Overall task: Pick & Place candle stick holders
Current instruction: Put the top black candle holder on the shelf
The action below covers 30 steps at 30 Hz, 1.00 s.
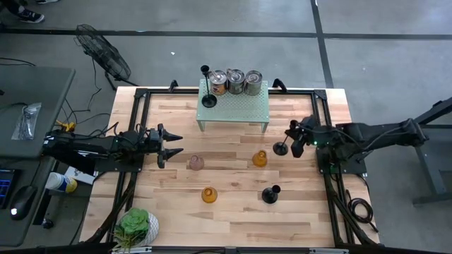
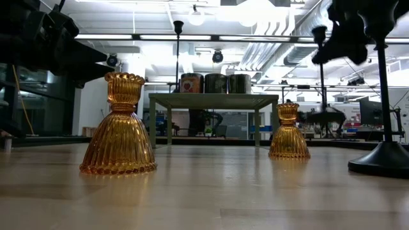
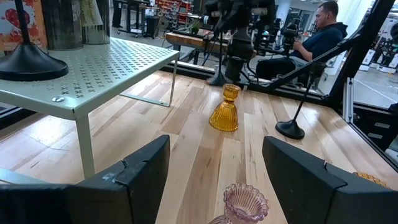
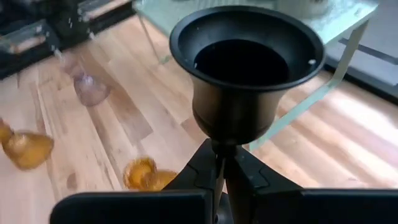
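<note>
**R end effector clamped on black holder stem, R side of tabletop**

- R end effector: jaws closed on the thin stem of a black candle stick holder. Wrist view shows the stem pinched just below the cup. Base at the tabletop R side, near the R rail; can't tell if it touches the wood.
- L end effector: jaws apart, nothing between them, over L side of tabletop, pointing toward the pink glass holder just beside it.
- Green perforated stand at far-centre: 2nd black holder on its L corner, three tins in a row beside it.
- 3rd black holder upright, near-R of centre.
- Amber holder A centre-R, between pink holder and gripped one. Amber holder B nearer front, centre-L. Both upright.
- Green plant at near-L corner.
- Person seated beyond the tabletop, seen in L wrist view.
</note>
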### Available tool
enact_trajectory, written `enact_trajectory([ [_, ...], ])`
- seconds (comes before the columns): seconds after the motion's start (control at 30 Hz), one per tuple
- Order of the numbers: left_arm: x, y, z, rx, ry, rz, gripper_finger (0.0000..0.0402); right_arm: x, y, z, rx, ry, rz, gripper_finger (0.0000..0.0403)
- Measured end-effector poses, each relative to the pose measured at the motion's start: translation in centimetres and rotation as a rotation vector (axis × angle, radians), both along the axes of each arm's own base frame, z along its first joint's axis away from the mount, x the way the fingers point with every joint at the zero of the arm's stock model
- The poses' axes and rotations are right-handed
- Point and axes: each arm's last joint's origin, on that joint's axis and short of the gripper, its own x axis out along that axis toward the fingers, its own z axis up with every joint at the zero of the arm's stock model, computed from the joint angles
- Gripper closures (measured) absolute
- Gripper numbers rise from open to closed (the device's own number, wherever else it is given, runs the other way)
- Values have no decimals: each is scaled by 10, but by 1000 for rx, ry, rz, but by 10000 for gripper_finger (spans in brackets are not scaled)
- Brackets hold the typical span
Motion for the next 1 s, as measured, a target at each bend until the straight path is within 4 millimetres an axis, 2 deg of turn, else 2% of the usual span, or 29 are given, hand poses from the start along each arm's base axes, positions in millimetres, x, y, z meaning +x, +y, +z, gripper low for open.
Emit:
enact_trajectory([
  [0.13,0,0,0,0,0,0,148,4,-6,32,-8,31,-34,397],
  [0.27,0,0,0,0,0,0,148,19,-10,58,-8,65,-14,397],
  [0.63,0,0,0,0,0,0,148,87,-37,119,-82,93,-23,398],
  [0.83,0,0,0,0,0,0,148,136,-66,128,-83,120,-50,398],
  [1.0,0,0,0,0,0,0,148,173,-90,124,-86,99,-100,398],
])
